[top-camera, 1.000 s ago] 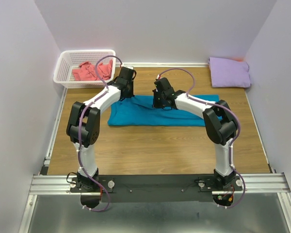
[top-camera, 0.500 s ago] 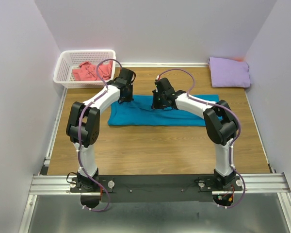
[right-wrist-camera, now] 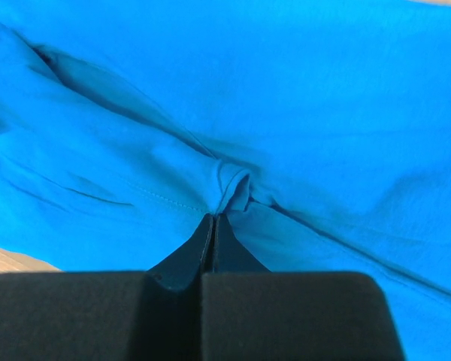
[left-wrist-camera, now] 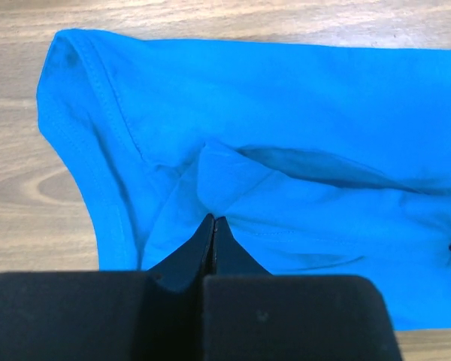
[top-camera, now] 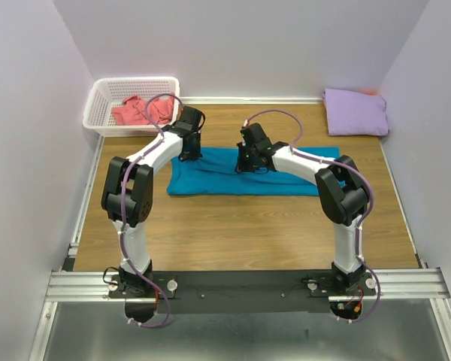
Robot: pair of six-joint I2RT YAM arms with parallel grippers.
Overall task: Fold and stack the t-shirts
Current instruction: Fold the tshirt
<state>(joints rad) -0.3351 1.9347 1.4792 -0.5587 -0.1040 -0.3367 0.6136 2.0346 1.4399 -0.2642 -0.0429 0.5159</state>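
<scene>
Spread as a wide band across the middle of the overhead frame, on the wooden table [top-camera: 240, 226]: teal-blue t-shirt [top-camera: 233, 177], soft and creased, with a stitched hem and a rounded sleeve edge plain in the left wrist view. At upper right, against the far corner, pale lavender t-shirt [top-camera: 355, 113], folded into a neat pad. At upper left, coral-pink t-shirt [top-camera: 139, 110], crumpled inside the white lattice basket [top-camera: 96, 105].

Lowered onto the left end of the teal cloth near its upper edge, left gripper [left-wrist-camera: 213, 219], jaws closed on a small raised tuck of fabric. Nearer the shirt's centre, right gripper [right-wrist-camera: 213, 217], likewise closed, pinching a puckered ridge of the same shirt.

Both arms reaching forward from the bottom of the overhead frame, elbows bent outward, forearms angling in toward each other, wrists tipped down at the fabric. Above each wrist, looping purple cables [top-camera: 164, 96].
</scene>
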